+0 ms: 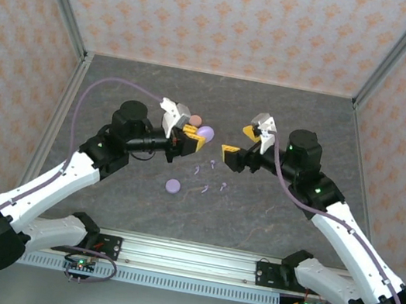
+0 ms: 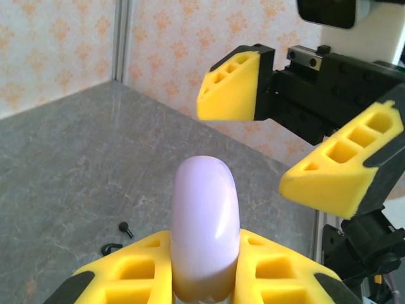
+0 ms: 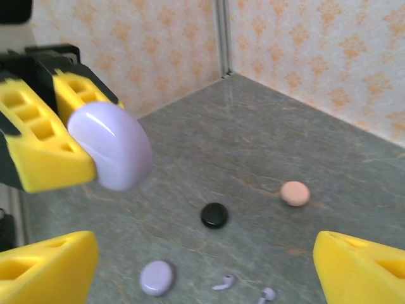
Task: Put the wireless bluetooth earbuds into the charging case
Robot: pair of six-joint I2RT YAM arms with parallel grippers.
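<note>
Grey stone worktop (image 1: 175, 218). Clamps glossy lilac round plastic case (image 1: 206, 132) in left end effector (image 1: 191, 140), 9 o'clock from gaping right end effector (image 1: 239, 143).

Lilac earbuds (image 3: 223, 282) lie scattered, loose; lilac case (image 2: 206, 228) held edgewise, aloft.

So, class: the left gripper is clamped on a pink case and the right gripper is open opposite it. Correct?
The case in the left gripper is lilac, not pink, as the left wrist view shows; the right gripper is open opposite it.
</note>
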